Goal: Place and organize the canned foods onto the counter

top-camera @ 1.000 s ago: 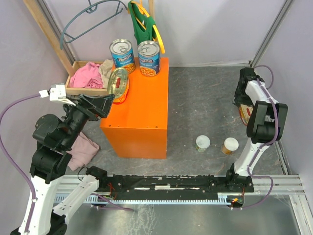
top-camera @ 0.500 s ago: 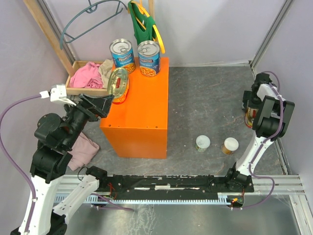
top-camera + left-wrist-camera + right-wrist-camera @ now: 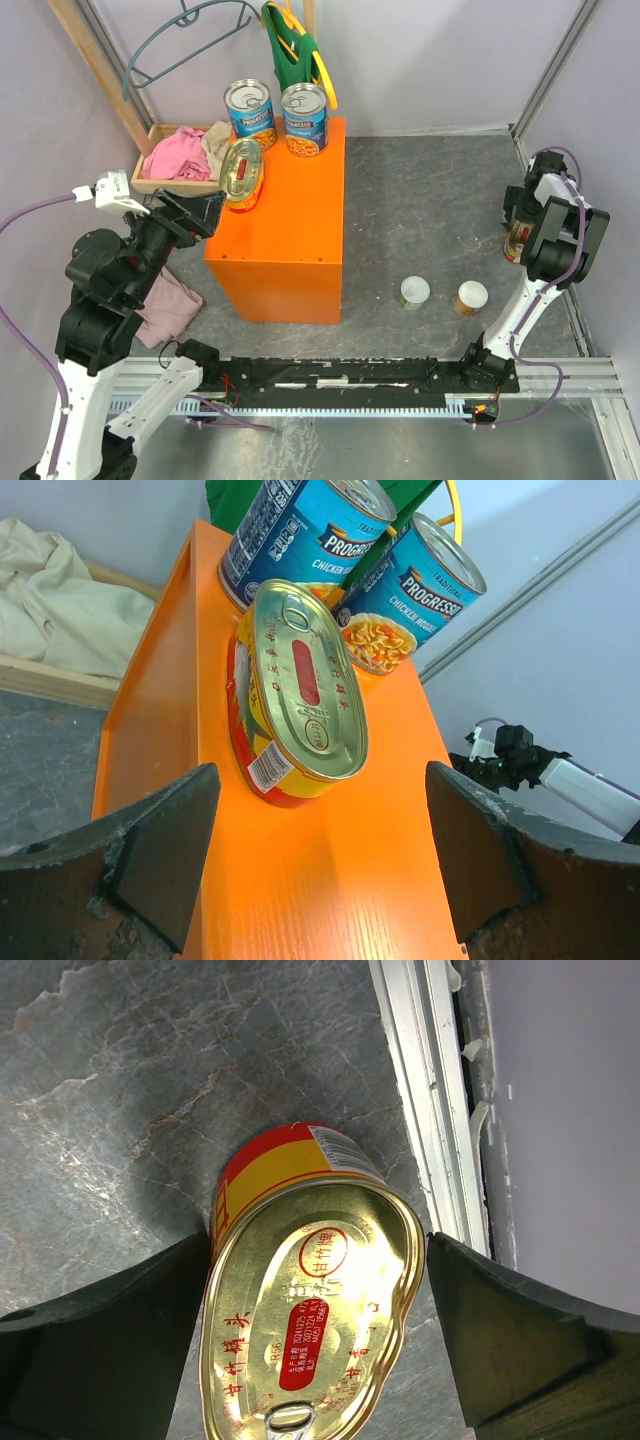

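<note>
Our left hand (image 3: 320, 852) is wide open and empty, near the tin (image 3: 300, 695) on the counter (image 3: 290, 240). Our right hand (image 3: 310, 1345) is open, a finger each side of the floor tin (image 3: 305, 1260), so it can grab it.

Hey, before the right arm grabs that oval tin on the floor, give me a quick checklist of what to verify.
1. Right gripper open: ok.
2. Floor oval tin sits between its jaws: ok.
3. Jaws already in contact with that tin: cannot tell.
4. Bare space on the orange counter: ok.
5. Left gripper open, apart from the placed oval tin: ok.
</note>
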{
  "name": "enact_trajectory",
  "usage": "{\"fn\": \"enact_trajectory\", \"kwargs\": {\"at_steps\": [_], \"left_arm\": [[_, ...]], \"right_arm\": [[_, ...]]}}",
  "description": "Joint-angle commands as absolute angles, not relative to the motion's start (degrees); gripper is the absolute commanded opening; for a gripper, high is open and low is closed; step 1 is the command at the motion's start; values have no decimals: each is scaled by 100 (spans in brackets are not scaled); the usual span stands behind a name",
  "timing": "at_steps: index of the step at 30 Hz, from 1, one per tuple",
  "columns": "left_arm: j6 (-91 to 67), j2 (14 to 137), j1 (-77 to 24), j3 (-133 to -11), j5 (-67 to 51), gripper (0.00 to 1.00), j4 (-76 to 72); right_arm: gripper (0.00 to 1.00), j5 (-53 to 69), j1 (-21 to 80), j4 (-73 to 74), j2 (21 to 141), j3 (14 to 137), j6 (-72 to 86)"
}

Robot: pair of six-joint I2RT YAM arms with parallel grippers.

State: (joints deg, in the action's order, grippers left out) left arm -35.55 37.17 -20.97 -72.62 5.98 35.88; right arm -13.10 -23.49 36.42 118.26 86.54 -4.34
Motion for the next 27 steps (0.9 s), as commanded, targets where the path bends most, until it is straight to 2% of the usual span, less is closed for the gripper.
{"fn": "enact_trajectory", "kwargs": {"at_steps": [1,11,18,27], "left_arm": [[-3534,3759,-2074,-7362,637,89,3301],[-3407,3827,-2074,-7233,559,89,3107],[-3234,3807,-2077,-7269,593,89,3092],[-3077,3776,-2076,-7470,590,90,3125]], "right_arm": [[98,-1009,-2261,3572,12116,8430,-404],[93,-951,-2070,3664,12179,8342,-408],[78,-863,-1858,3939,12105,8282,-196],[48,-803,-1464,4511,12092,8763,244]]}}
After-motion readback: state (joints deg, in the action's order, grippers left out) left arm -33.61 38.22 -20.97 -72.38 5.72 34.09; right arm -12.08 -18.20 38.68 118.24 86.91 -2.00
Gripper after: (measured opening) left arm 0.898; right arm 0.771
